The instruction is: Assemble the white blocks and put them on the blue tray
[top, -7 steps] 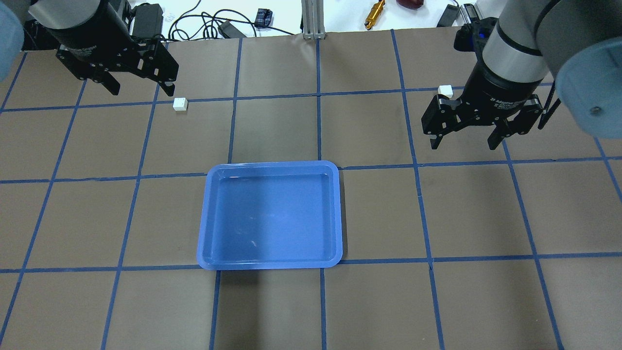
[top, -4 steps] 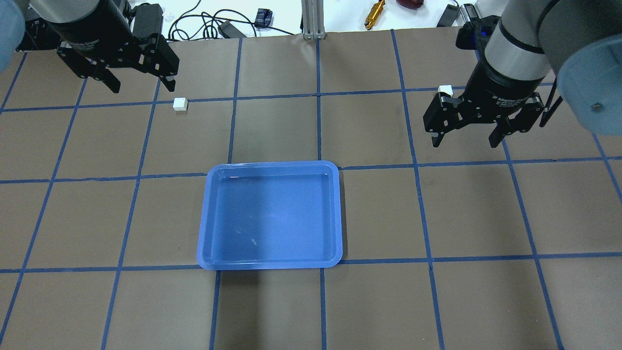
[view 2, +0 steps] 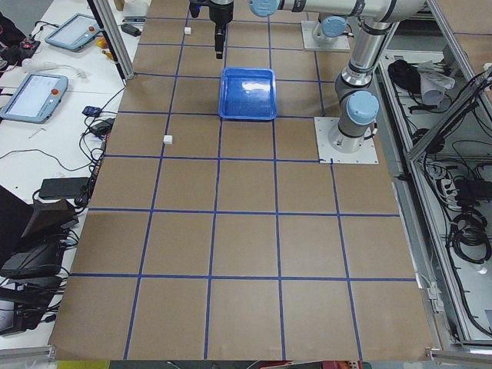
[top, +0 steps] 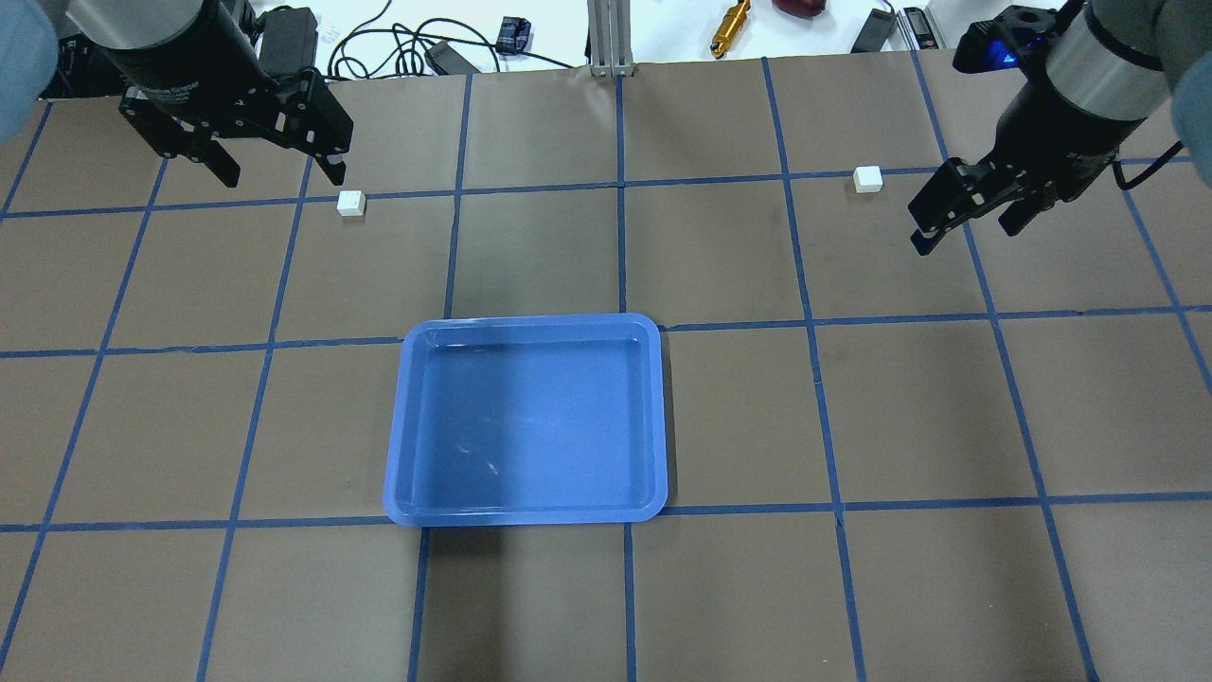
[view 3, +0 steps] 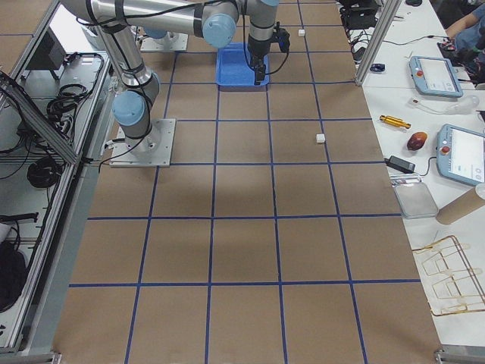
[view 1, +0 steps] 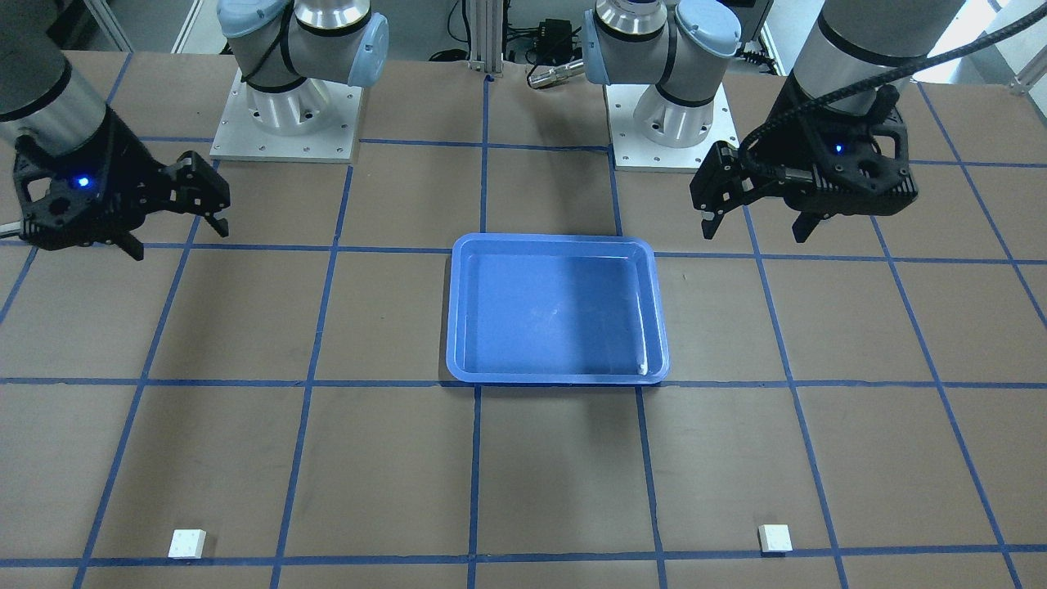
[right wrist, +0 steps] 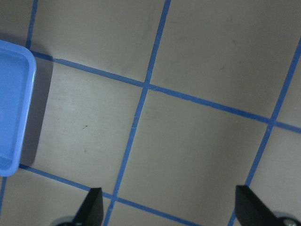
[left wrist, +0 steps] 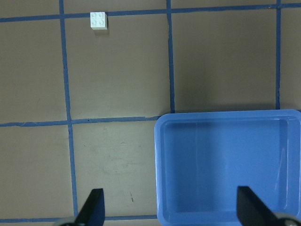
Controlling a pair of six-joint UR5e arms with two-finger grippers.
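Observation:
Two white blocks lie apart on the brown table. One block (top: 351,203) is at the far left, just right of and below my left gripper (top: 282,175), which is open and empty above the table. It also shows in the left wrist view (left wrist: 99,20). The other block (top: 867,178) is at the far right, left of my right gripper (top: 964,233), which is open, empty and turned at an angle. The blue tray (top: 530,320) sits empty in the middle. In the front view the blocks (view 1: 775,537) (view 1: 187,543) lie far from both grippers (view 1: 754,232) (view 1: 176,240).
Blue tape lines split the table into grid squares. Cables, a brass tool and small devices (top: 731,26) lie beyond the far edge. The right wrist view shows only a corner of the tray (right wrist: 27,94) and table.
My right gripper has turned and moved right, away from the right block, which now shows fully. My left gripper has hardly moved. Blocks and tray have not moved.

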